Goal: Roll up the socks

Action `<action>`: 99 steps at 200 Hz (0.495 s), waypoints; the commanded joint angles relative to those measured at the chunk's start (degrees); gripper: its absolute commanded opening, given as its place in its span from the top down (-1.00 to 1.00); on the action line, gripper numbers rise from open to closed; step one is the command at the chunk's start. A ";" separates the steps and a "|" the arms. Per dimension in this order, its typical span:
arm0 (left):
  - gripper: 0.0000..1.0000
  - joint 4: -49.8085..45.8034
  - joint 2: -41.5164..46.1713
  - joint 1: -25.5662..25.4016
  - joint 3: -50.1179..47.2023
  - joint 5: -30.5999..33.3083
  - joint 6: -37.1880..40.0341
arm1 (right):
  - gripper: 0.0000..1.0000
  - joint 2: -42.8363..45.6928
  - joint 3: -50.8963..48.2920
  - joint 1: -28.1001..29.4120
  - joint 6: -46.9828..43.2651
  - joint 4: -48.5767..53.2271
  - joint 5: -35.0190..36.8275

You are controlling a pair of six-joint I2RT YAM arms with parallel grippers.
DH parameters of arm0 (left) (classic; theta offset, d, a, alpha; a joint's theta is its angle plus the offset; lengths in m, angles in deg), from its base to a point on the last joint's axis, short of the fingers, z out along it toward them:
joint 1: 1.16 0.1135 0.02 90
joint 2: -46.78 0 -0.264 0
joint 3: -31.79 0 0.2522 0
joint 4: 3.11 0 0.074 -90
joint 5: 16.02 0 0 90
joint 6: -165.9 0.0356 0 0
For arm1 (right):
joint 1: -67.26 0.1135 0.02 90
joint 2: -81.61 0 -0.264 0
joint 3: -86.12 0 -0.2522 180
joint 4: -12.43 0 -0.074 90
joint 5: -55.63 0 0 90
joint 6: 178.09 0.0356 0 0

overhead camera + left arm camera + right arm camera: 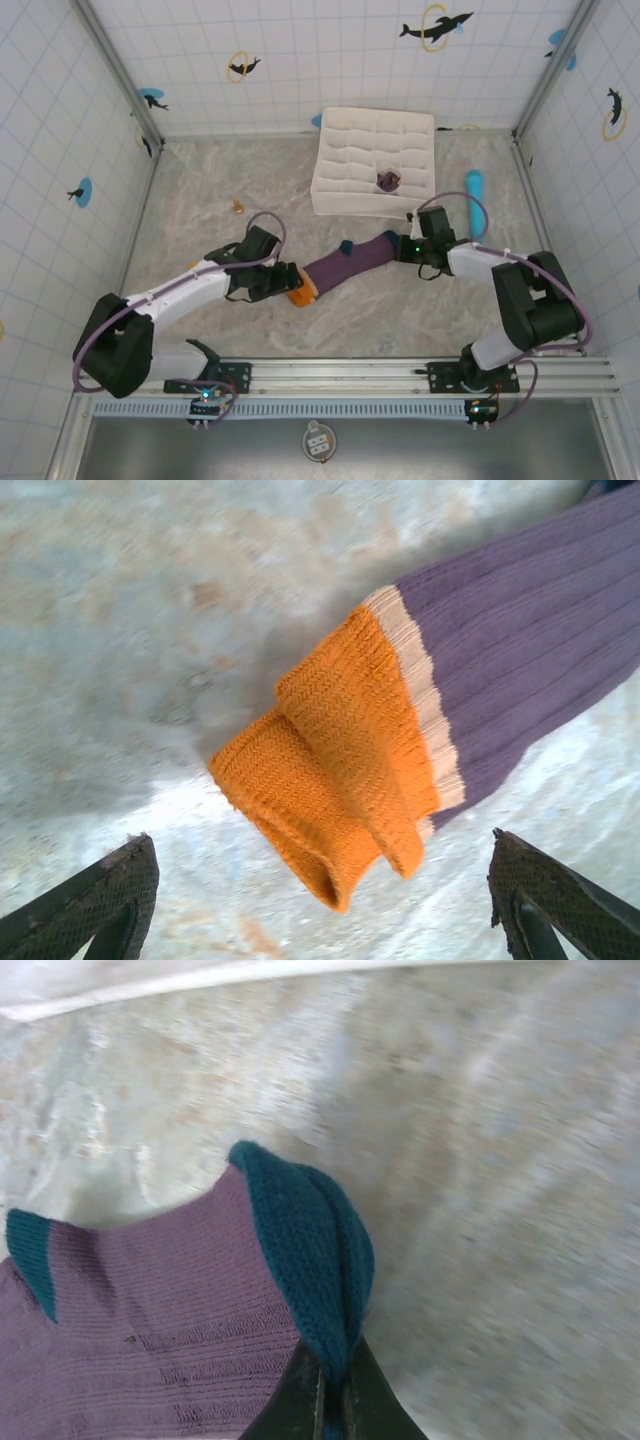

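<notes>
Sock (pixel 345 268) lies stretched out on the table (pixel 400 310) between my two arms, and a second purple bundle (pixel 388 181) sits in a cell of the white box (pixel 345 140). My right gripper (pixel 335 1405) has its fingers pinched on the sock's teal edge (pixel 310 1230). My left gripper (pixel 320 895) stands spread wide at the folded orange cuff (pixel 330 780), fingers clear of it.

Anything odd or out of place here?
The sock has its orange cuff folded back on itself by the open left gripper, not flat. A small tan object lies loose left of the white box; too small to identify.
</notes>
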 commanded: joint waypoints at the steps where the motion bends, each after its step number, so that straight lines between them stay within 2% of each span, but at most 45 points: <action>1: -0.77 -0.13 -2.03 -0.39 2.74 -0.61 -1.22 | 0.99 1.72 -2.60 -2.88 -4.02 1.68 -3.59; 13: -0.79 -0.25 -3.05 -0.37 3.48 0.43 -0.25 | 0.95 1.77 -3.01 -4.21 -4.89 2.00 -3.90; 33: -0.76 0.84 -5.51 -0.37 4.97 0.89 1.65 | 0.71 2.31 -3.11 -5.65 -5.89 2.30 -3.39; 48: -0.69 1.88 -7.26 -0.37 5.98 1.64 2.77 | 0.30 3.70 -2.73 -5.98 -6.19 3.14 -3.52; 61: -0.62 2.53 -8.78 -0.37 6.97 2.06 3.83 | 0.06 5.84 -2.65 -5.98 -6.21 3.71 -3.58; 77: -0.59 2.44 -10.64 -0.39 8.18 2.64 4.66 | -0.33 9.10 -2.87 -5.76 -5.54 5.02 -3.56; 89: -0.53 2.98 -11.53 -0.38 8.49 2.24 5.02 | -0.46 11.77 -3.43 -5.34 -4.85 6.57 -3.23; 99: -0.48 3.88 -11.99 -0.37 8.26 2.01 4.85 | -0.49 13.89 -4.14 -4.74 -4.07 7.67 -2.73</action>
